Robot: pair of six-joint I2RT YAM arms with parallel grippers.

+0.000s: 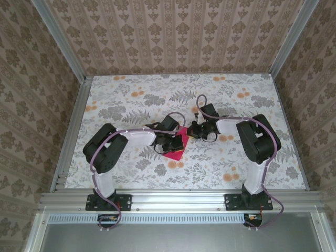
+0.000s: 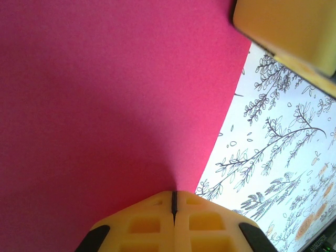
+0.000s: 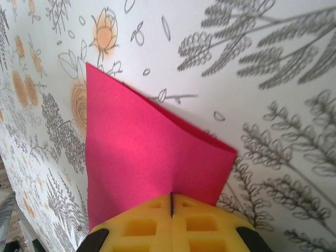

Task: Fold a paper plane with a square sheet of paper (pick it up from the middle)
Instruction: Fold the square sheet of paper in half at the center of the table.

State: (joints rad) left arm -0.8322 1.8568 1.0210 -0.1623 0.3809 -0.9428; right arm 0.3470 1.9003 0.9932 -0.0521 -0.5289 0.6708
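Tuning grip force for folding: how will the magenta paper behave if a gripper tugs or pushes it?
Probably floppy: the square sheet of paper looks thin and bends over itself at the right gripper. Likely light, so a push might slide it across the table. With the left gripper shut on it, tugging could tear it.

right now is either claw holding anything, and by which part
Only the left claw holds the square sheet of paper: the left claw pinches it near one edge, the right claw is shut but empty at an edge close to a corner.

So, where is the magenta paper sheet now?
In the top view, the magenta paper sheet is at mid-table, gripped by the left pincer only, with the empty right pincer at its edge.
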